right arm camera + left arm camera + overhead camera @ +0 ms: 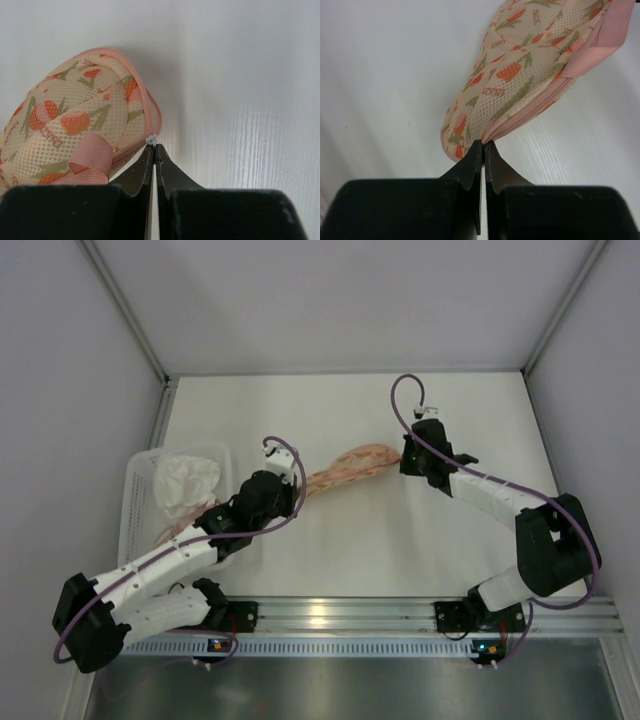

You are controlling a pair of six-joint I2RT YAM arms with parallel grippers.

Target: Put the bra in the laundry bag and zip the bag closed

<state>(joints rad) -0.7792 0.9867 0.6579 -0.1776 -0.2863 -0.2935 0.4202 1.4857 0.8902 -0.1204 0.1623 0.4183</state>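
The laundry bag [345, 468] is held stretched above the middle of the table, its floral mesh halves folded together. My left gripper [300, 488] is at its left end. In the left wrist view the left gripper [483, 142] is shut, its tips pinching the pink zip edge of the laundry bag [515, 80]. My right gripper [405, 462] is at the other end. In the right wrist view the right gripper [154, 146] is shut on the small white zip pull [152, 138] at the rim of the laundry bag [75, 120]. The bra is hidden.
A white plastic basket [135, 500] stands at the left, partly under my left arm, with crumpled white cloth [185, 485] in it. The bag's pink loop strap [90, 157] lies close to my right fingers. Walls enclose the table on three sides.
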